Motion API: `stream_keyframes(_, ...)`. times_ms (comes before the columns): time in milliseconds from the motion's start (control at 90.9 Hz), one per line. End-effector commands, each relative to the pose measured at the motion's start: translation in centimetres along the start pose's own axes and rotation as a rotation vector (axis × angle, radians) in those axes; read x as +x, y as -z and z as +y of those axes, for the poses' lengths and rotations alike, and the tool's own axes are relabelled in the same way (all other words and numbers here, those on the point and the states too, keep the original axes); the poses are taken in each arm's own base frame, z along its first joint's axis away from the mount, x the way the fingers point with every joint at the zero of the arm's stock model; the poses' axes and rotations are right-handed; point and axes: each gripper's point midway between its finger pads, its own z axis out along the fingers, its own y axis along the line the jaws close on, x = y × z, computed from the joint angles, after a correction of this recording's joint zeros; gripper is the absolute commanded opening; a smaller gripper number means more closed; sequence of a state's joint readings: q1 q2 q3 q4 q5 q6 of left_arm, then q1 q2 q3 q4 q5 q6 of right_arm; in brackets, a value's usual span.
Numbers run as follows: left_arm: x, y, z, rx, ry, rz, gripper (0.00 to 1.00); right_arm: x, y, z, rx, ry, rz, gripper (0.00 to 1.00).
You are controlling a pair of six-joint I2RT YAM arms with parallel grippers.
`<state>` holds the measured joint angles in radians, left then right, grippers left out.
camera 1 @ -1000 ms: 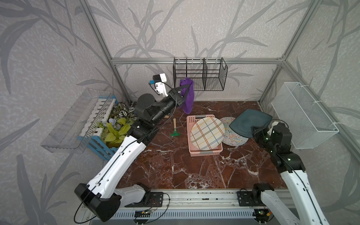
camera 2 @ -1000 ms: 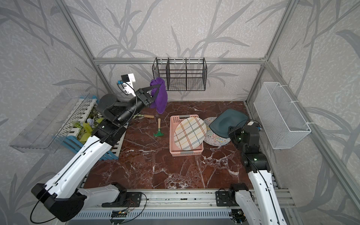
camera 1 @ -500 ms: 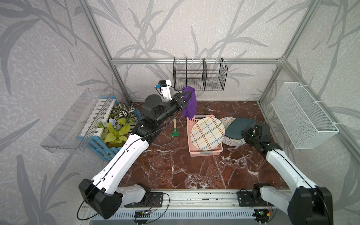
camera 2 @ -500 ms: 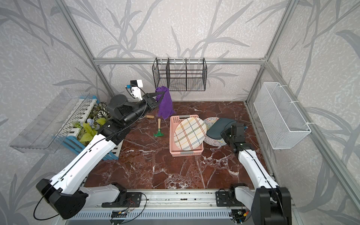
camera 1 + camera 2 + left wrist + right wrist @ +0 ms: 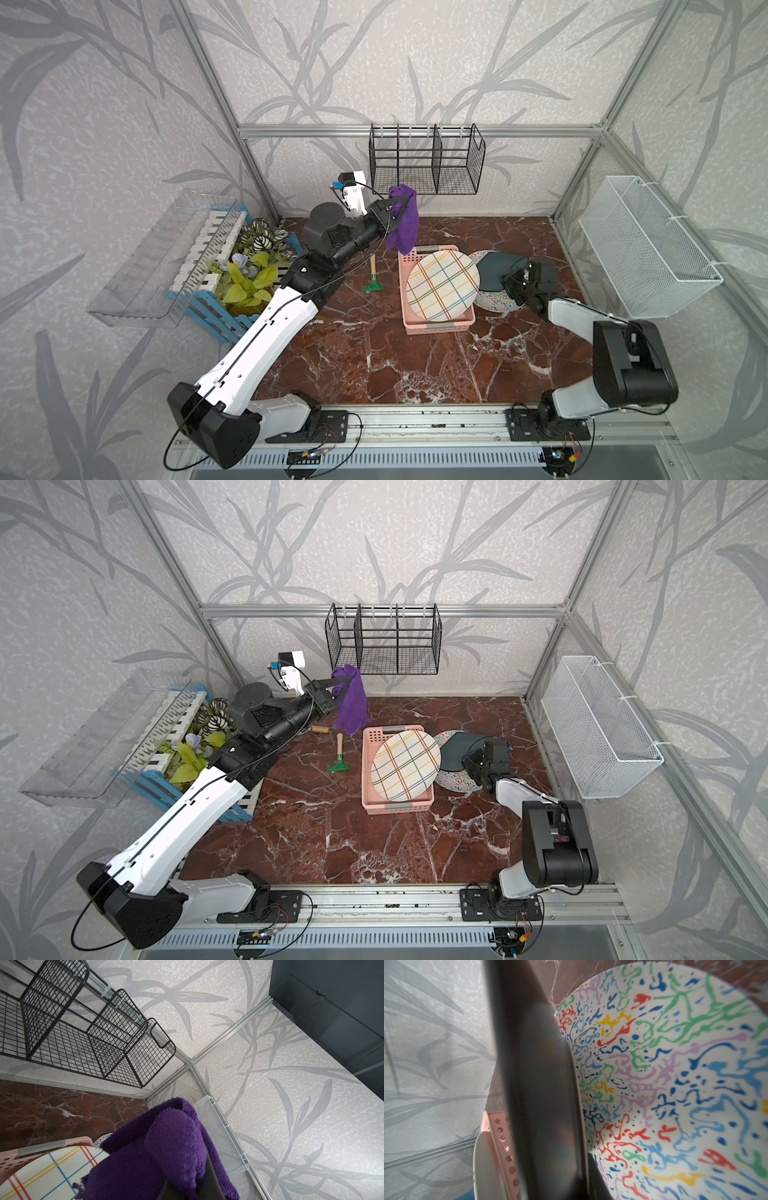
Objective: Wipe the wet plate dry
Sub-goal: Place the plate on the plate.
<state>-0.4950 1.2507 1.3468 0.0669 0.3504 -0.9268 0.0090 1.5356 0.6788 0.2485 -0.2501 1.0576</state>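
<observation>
Top views: left gripper (image 5: 400, 209) clamps a cloth (image 5: 404, 230) aloft near the far corner of the basket (image 5: 417, 327). Right gripper (image 5: 512, 277) pinches the dark plate (image 5: 490, 270) by its rim, tilted over a speckled plate (image 5: 675, 1064), just right of the basket.

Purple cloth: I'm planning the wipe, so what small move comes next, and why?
Probably swing the left pincer, shut on the purple cloth, toward the dark plate. The cloth hangs by the pink basket's far corner, while the right pincer grips that plate's rim, tilted over the speckled plate.
</observation>
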Motion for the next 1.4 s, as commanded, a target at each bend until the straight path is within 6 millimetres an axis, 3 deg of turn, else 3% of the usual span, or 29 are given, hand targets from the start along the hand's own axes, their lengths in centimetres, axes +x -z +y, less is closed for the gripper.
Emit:
stream_keyframes(0, -0.4, 0.9, -1.0, 0.032, -0.021, -0.020, 0.00, 0.3, -1.0, 0.4, -0.024, -0.004, 0.040, 0.06)
stream_keyframes(99, -0.4, 1.0, -1.0, 0.035, -0.017, -0.017, 0.00, 1.9, -1.7, -2.2, 0.052, -0.031, 0.099, 0.18)
stream_keyframes(231, -0.3, 1.1, -0.9, 0.034, -0.016, -0.017, 0.00, 2.5, -1.2, -4.3, 0.126, -0.028, 0.109, 0.28)
stream_keyframes(297, -0.1, 1.1, -0.8, 0.032, -0.013, -0.015, 0.00, 2.5, -0.8, -4.8, 0.164, -0.005, 0.117, 0.37)
stream_keyframes(528, 0.0, 1.1, -0.4, 0.026, -0.010, -0.017, 0.00, 2.5, 0.5, -6.1, 0.252, 0.087, 0.148, 0.51)
stream_keyframes(616, 0.4, 1.1, 0.7, -0.014, -0.030, -0.009, 0.00, 2.6, 1.4, -6.5, 0.285, 0.112, 0.160, 0.56)
stream_keyframes(704, 1.2, 1.4, 3.2, -0.129, -0.089, 0.012, 0.00, 1.9, 3.1, -5.8, 0.295, 0.147, 0.128, 0.70)
stream_keyframes(825, 2.7, 2.6, 8.7, -0.357, -0.167, 0.050, 0.00, 0.4, 6.8, -3.1, 0.259, 0.201, 0.079, 0.75)
stream_keyframes(880, 3.5, 3.5, 11.8, -0.484, -0.186, 0.073, 0.00, 0.5, 8.7, -0.3, 0.153, 0.255, 0.076, 0.71)
stream_keyframes(946, 4.6, 4.4, 15.1, -0.599, -0.215, 0.106, 0.00, 1.9, 10.0, 3.7, -0.059, 0.311, 0.113, 0.66)
stream_keyframes(1023, 6.6, 5.0, 18.6, -0.687, -0.233, 0.167, 0.00, 3.9, 10.8, 6.5, -0.211, 0.298, 0.160, 0.62)
stream_keyframes(1177, 10.5, 4.6, 22.8, -0.714, -0.208, 0.264, 0.00, 6.5, 9.3, 7.4, -0.181, 0.390, 0.237, 0.67)
stream_keyframes(1309, 13.4, 4.2, 25.4, -0.724, -0.171, 0.345, 0.00, 8.1, 6.1, 7.4, -0.153, 0.417, 0.339, 0.70)
stream_keyframes(1386, 15.0, 3.6, 26.7, -0.719, -0.155, 0.399, 0.00, 9.1, 4.3, 7.8, -0.155, 0.442, 0.389, 0.66)
